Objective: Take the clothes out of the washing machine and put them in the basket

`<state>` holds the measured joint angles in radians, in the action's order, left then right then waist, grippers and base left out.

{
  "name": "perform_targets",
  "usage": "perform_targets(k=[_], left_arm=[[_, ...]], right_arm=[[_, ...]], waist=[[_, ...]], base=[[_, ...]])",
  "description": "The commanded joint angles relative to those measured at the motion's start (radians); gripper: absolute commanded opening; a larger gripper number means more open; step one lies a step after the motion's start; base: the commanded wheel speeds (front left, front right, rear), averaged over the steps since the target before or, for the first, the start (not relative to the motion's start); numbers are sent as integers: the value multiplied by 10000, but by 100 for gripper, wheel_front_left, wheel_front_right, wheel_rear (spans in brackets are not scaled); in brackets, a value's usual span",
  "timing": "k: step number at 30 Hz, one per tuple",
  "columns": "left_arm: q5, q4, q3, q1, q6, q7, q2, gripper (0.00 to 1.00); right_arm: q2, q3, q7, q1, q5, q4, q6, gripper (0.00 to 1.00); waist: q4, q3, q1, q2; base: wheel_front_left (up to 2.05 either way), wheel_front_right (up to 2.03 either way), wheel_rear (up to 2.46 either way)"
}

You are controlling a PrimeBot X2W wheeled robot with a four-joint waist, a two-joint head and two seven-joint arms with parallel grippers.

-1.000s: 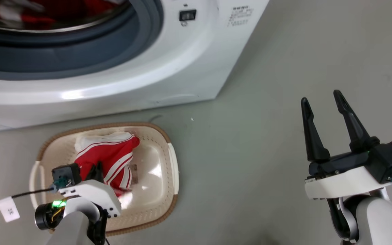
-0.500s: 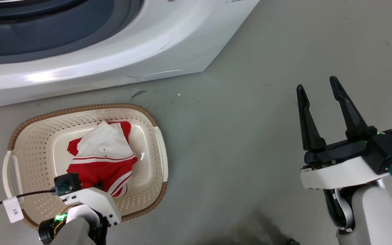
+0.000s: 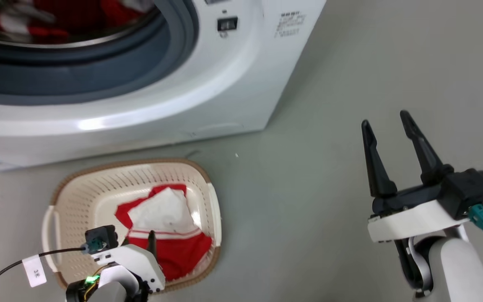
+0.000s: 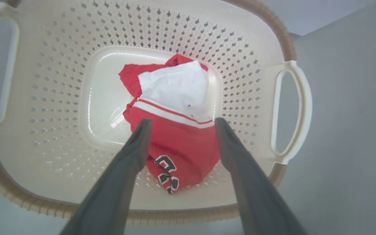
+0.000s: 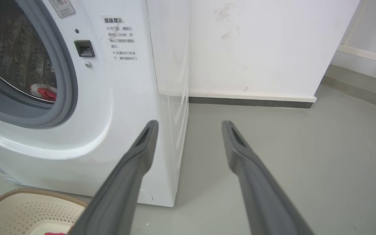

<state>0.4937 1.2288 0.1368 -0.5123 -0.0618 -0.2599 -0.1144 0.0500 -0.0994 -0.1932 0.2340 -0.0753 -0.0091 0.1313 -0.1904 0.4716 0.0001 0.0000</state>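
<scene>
Head view looks down on basket (image 3: 82, 188) and washing machine (image 3: 224, 84); left wrist close over basket, right wrist facing machine.

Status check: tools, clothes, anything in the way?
Left tool open over basket. Right tool open, empty. Red garment in basket; more red fabric inside washing machine. Nothing in the way.

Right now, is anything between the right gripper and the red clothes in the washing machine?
Nothing visible. The right gripper hangs open over the floor; the washing machine has no door across its grey rim, and the clothes lie just inside.

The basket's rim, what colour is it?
Brown, around the cream basket; the left wrist view shows it best.
</scene>
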Motion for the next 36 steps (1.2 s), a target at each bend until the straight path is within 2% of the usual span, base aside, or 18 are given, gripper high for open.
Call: perform_targets(k=[1, 9, 22, 28, 32, 36], left_arm=[[-104, -325, -27, 244, 17, -67, 69, 100], [-587, -2569, -438, 1639, 193, -60, 288, 100], [-1838, -6646, -1311, 2841, 551, -53, 364, 100], [-2270, -7709, -1468, 2139, 454, -54, 29, 100], [-2405, -7636, -1429, 1108, 338, 103, -422, 100], [-2521, -7362, -1344, -115, 154, 726, -990, 100]], right_arm=[[6, 34, 43, -226, 81, 20, -10, 100], [4, 262, 465, -1013, 210, -210, -9, 100], [4, 463, 872, -1682, 208, -727, -9, 100], [6, 418, 827, -1654, 86, -814, -10, 100], [4, 346, 779, -1475, -9, -826, -9, 100], [3, 282, 572, -1253, -185, -759, -9, 100]], waist=[[362, -848, -1, 0], [956, -2182, -1, 0], [1459, -2973, -1, 0], [1257, -2838, -1, 0], [909, -2457, -1, 0], [429, -1866, -1, 0]], base=[[0, 0, 0], [0, 0, 0], [0, 0, 0], [0, 0, 0], [0, 0, 0], [0, 0, 0]])
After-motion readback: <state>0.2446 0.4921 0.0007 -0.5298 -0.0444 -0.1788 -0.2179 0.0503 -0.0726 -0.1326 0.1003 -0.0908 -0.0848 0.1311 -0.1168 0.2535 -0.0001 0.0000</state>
